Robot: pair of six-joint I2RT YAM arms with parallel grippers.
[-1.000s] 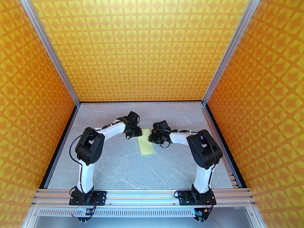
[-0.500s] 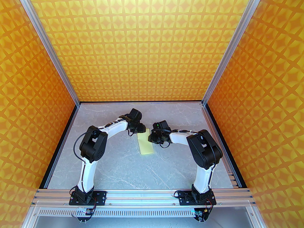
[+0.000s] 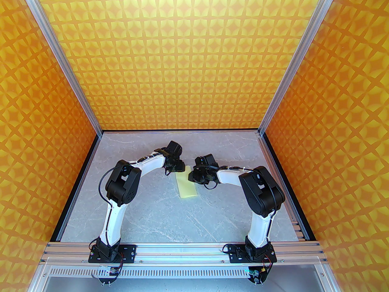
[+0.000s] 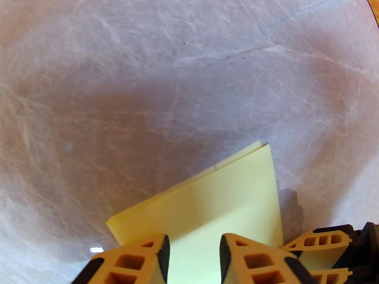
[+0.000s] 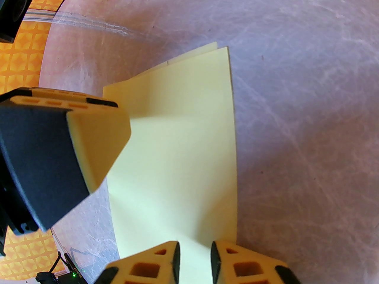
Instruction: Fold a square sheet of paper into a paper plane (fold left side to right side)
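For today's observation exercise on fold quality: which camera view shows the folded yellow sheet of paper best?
The right wrist view: the folded sheet of paper shows nearly its whole length, with both layers slightly offset at the far edge. The left wrist view catches one end; the top view gives a small pale strip.

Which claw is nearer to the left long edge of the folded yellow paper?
Left. The left claw is at the far left corner of the paper; the right claw is over its far end, toward the right edge.
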